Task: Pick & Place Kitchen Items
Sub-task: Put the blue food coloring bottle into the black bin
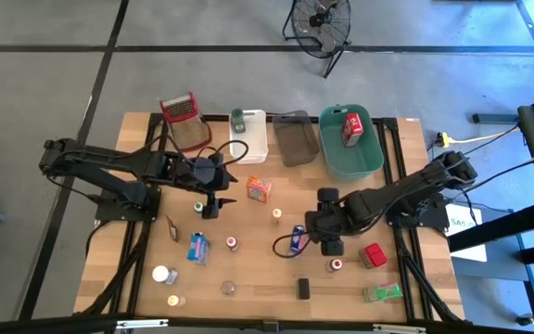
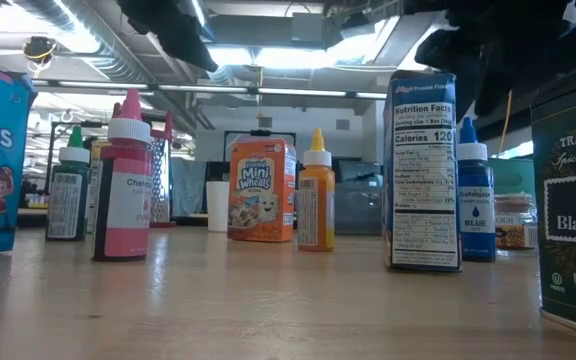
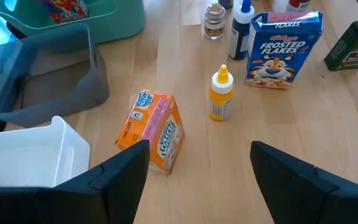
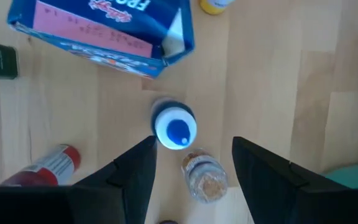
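Dark fingers of the right gripper (image 4: 191, 165) stand apart above the blue-capped bottle (image 4: 174, 129), apparently lining up a grasp; the left gripper (image 3: 197, 168), also spread, faces the orange Mini Wheats box (image 3: 151, 127) mid-table, near the grey bin (image 3: 42, 81).

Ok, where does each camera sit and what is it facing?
High: overhead, straight down on table, both arms.
Low: table height, facing bottles, boxes; arms only dark shapes above.
Left wrist: past open left gripper toward orange box, yellow bottle.
Right wrist: down past open right gripper on blue-capped bottle.
Shared: Frosted Flakes box, both wrist views.
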`<state>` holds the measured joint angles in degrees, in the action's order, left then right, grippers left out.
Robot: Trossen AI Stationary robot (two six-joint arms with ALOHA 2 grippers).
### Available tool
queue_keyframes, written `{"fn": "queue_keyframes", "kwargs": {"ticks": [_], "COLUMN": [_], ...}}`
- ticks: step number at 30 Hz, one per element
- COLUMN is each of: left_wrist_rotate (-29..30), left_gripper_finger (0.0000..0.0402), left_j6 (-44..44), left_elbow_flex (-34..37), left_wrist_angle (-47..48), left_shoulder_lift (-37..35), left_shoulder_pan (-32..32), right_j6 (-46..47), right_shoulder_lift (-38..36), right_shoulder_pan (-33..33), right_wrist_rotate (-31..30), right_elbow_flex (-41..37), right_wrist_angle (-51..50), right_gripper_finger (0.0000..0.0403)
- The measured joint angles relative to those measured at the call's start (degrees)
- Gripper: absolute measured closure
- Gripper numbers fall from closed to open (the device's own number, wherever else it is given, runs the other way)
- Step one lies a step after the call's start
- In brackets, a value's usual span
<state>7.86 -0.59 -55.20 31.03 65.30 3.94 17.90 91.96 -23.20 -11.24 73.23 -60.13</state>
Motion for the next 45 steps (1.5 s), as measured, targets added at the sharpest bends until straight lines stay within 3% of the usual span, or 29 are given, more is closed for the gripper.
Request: {"fn": "queue_keyframes", "kwargs": {"ticks": [24, 45], "left_wrist_rotate": [1.64, 4.59], "left_gripper_finger": [0.0127, 0.0127], "left_j6": [1.96, 2.86], "left_elbow_flex": [0.00, 0.00], "left_wrist_angle": [0.70, 2.64], "left_shoulder_lift": [0.02, 0.02], "left_shoulder_pan": [6.62, 7.32], "right_j6": [-5.64, -8.08], "right_shoulder_lift": [-0.04, -0.04], "right_shoulder_pan": [3.41, 3.43], "right_wrist_rotate": [6.09, 6.07], "right_elbow_flex": [-12.78, -13.09], "right_wrist_angle": [15.80, 18.66], "right_gripper_finger": [0.0192, 0.0192]}}
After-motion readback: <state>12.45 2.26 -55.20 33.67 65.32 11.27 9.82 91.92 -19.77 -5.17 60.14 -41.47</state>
